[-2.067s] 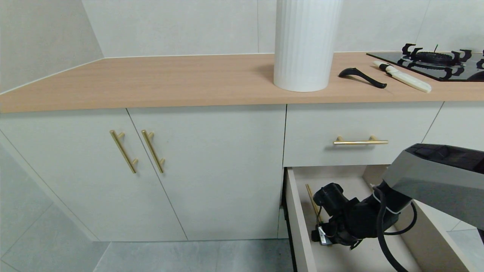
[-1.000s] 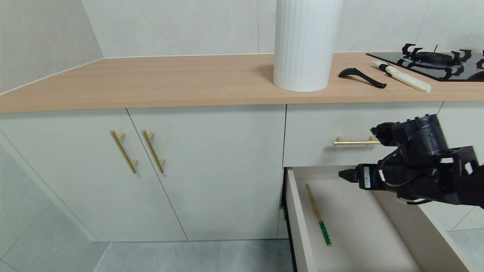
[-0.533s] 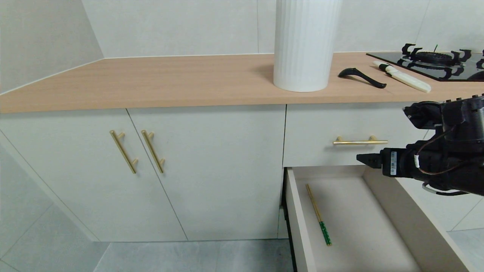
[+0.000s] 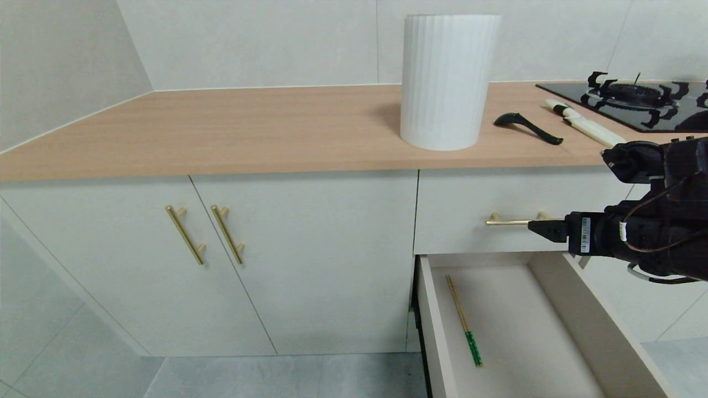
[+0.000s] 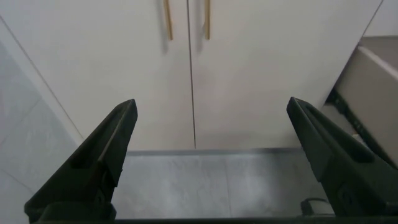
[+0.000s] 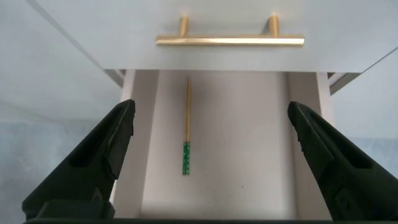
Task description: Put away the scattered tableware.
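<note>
Your right gripper [image 4: 545, 230] hangs over the open drawer [image 4: 434, 331], its tip level with the right end of the brass handle [image 4: 511, 221] on the shut drawer above; from the head view you cannot tell whether it touches. Its own wrist view settles the grip: both fingers [image 6: 115, 155] are spread wide with nothing between them. That view also looks at a slant down on the chopsticks [image 6: 186, 127], lying lengthwise on the drawer floor near the left wall, green-banded end toward the front.

The head view gives you the worktop [image 4: 249, 127]: a tall white ribbed container [image 4: 445, 83], and to its right a black spoon [image 4: 528, 126] and a pale knife [image 4: 586, 127], apart from each other, just short of the stove [image 4: 636, 99].

Your left gripper [image 5: 211, 102] is likewise spread and empty, low before the two cupboard doors [image 5: 193, 74], near the floor, with the drawer's corner at one side.
</note>
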Robot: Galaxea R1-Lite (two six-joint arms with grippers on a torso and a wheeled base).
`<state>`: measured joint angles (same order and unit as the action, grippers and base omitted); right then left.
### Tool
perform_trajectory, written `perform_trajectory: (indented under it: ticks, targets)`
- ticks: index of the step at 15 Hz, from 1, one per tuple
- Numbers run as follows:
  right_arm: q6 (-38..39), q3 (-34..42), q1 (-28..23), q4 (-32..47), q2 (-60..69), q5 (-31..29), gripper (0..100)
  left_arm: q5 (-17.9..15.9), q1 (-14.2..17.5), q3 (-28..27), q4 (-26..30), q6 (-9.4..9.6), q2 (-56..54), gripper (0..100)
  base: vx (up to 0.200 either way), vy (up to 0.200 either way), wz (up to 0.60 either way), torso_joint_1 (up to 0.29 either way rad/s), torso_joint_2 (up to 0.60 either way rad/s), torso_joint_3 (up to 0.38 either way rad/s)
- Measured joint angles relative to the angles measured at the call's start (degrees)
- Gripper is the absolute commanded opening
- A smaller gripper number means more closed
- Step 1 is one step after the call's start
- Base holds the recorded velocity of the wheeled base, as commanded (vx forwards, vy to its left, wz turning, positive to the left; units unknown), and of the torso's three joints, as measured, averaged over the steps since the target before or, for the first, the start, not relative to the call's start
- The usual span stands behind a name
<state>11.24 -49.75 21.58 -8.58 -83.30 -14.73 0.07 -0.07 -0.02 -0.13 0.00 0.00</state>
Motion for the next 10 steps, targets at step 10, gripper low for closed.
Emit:
perform_trajectory:
  ticks: [10]
  targets:
    - [-1.0,0.1,-0.1,0.0,0.3,0.1,100,0.0,0.0,0.0,0.2,0.00,0.0,100,0.000,0.000,0.00,0.185,-0.48,-0.286]
